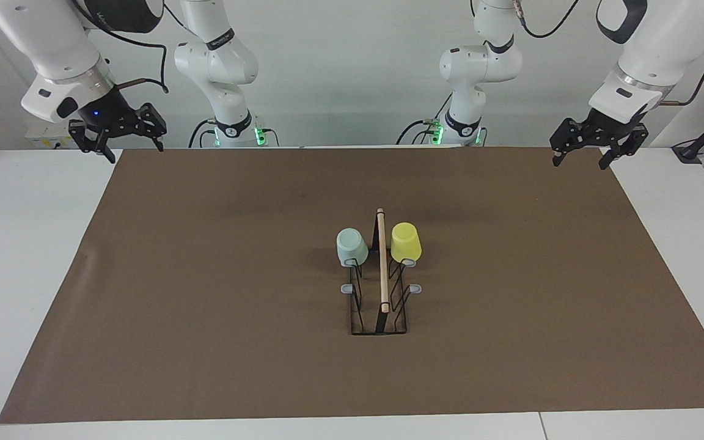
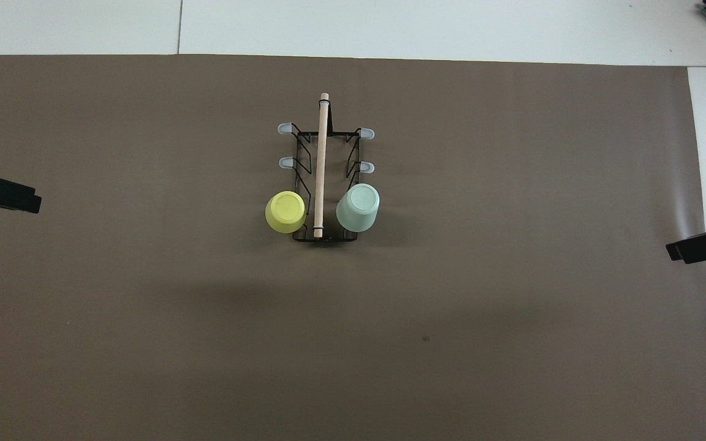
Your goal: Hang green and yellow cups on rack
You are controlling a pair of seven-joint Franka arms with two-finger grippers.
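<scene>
Both cups are seen hung upside down on the rack (image 1: 380, 305), mid-frame on the brown mat (image 1: 205, 305): green cup (image 1: 351, 246) on one side of the wooden rod (image 1: 382, 263), yellow cup (image 1: 405, 242) on the other. The exact prong under each is hidden, probably the end pair. Left tool (image 1: 596, 142) is parked at upper right of the facing view, fingers apart, nothing held. Right tool (image 1: 117, 128) is still moving at upper left, fingers apart, nothing held. The white counter (image 1: 22, 244) is seen around the mat.
</scene>
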